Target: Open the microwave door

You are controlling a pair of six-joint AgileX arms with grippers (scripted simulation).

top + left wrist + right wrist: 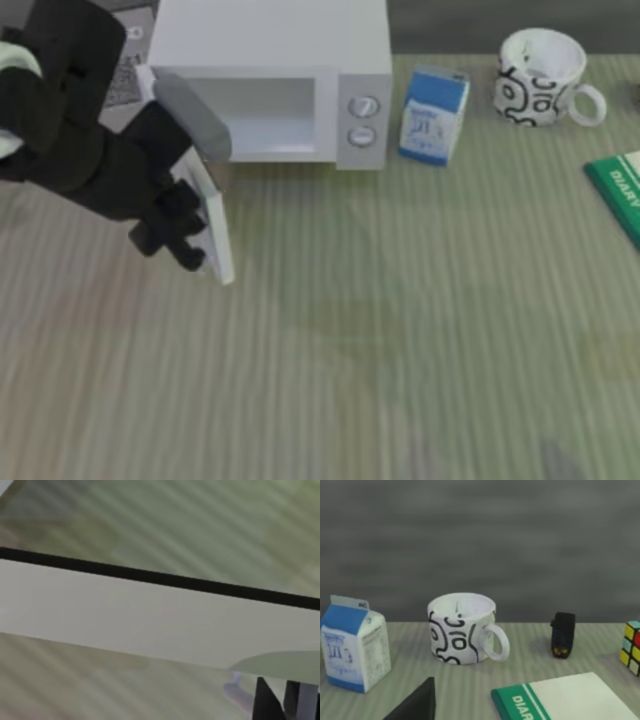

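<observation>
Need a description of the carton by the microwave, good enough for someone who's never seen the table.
Find the white microwave at the table's back edge, door swung open. Just right of its two-knob panel stands a small blue-white carton. It is boxy with a peaked top, unlike the round black-patterned mug farther right.

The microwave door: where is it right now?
In the top view, the microwave door stands swung open at the table's left, angling out from the microwave front's left edge, with the left gripper at its outer end.
</observation>
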